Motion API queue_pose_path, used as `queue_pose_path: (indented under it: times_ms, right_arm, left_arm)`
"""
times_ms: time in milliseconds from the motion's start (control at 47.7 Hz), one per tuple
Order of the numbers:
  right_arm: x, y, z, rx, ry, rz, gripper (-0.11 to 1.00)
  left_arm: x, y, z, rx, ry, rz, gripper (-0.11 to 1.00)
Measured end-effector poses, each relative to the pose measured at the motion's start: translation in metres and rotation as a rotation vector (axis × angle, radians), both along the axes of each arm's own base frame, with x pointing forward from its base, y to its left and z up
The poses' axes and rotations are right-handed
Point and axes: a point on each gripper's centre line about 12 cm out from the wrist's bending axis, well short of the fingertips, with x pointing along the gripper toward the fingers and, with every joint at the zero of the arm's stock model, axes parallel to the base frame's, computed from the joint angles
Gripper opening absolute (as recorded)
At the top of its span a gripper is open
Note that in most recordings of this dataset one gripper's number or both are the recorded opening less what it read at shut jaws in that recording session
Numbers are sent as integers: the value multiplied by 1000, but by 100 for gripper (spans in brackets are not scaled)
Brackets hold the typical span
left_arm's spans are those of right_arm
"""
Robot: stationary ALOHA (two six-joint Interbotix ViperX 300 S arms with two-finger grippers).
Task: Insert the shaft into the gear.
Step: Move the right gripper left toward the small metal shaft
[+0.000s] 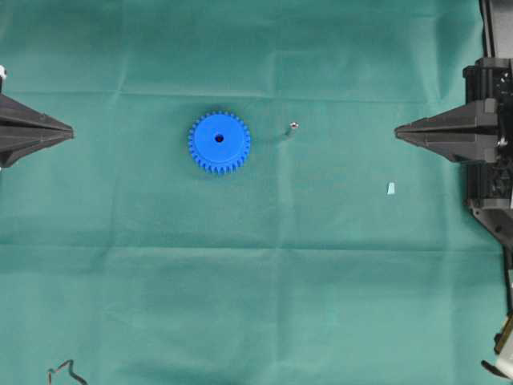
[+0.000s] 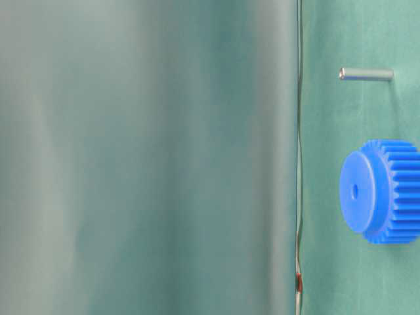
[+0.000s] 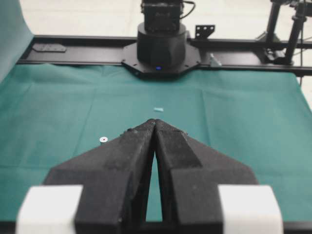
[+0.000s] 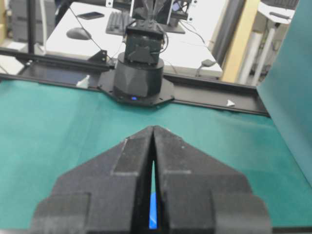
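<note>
Shaft stands upright on the green cloth near mid-table, just beside the gear on the side toward the right arm, not touching it. Gear lies flat, hole up. Right gripper is the nearer one, w/ the pin roughly level in front of its tips; left gripper sits at the opposite edge, gear in between. Both pairs of fingers pressed together, holding nothing. Right would need to spread first, I reckon.

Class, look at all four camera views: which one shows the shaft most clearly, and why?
The table-level exterior view: the shaft appears close and in profile, standing on end beside the gear, its whole length visible. The overhead view shows little more than its shiny top end. I can find it, small, in the left wrist view, but not in the right.
</note>
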Motion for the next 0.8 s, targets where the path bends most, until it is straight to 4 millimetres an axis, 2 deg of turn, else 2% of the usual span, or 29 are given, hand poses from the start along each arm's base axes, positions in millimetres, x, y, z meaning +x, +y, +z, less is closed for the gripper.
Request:
queue_pose_path:
  times_ms: [356, 629, 692, 796]
  right_arm:
    - [8, -10, -8, 2, 69, -46, 2]
    - [28, -26, -34, 33, 167, -119, 3]
    - [34, -30, -44, 45, 203, -135, 10]
    - [48, -40, -62, 74, 261, -170, 32]
  left_arm:
    - [1, 0, -2, -3, 54, -3, 0]
    - [1, 0, -3, -3, 60, -3, 0]
    - [1, 0, -3, -3, 60, -3, 0]
    - [1, 0, -3, -3, 60, -3, 0]
